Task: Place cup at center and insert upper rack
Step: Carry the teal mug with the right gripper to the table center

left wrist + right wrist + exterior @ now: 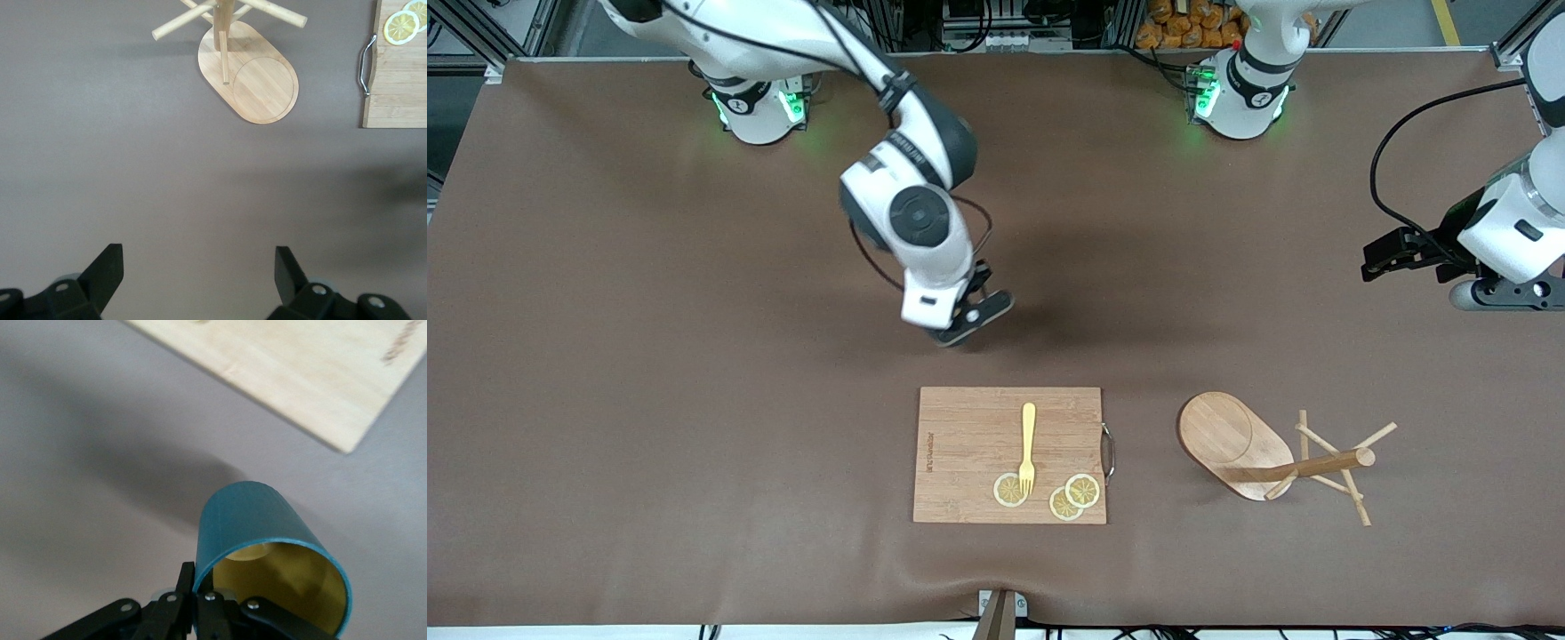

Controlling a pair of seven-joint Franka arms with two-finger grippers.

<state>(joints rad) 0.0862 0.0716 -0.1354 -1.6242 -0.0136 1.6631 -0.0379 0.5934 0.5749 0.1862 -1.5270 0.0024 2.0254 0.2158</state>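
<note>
Right gripper (pixel 200 590): pinching the rim of the cup (pixel 267 550), one finger inside the yellow wall and one outside, carrying it in the air over bare counter (pixel 649 356) at about 11 o'clock from the cutting board (pixel 969 444).
Left gripper (pixel 197 273): jaws standing wide with nothing between them, waiting over the counter at the left arm's end, at about 1 o'clock from the rack (pixel 1263 449).
Cup: hanging tilted from a thin rim pinch, with no handle showing in the right wrist view.
Rack: sitting on its oval base on the counter, beside the cutting board's metal handle (pixel 1110 452), pegs spreading away from the board.
Board load: fork (pixel 1028 444) and three lemon slices (pixel 1064 493) are lying on it.
Slip risk: the rim grip looks shallow, so a quick swing is likely to let the cup rotate or drop.
Landing risk: a tilted cup is likely to tip over on release.
Collision risk: lowering too near the board is risking a knock on its edge.
Rack risk: a low left approach is risking snagged pegs and a toppled rack.
</note>
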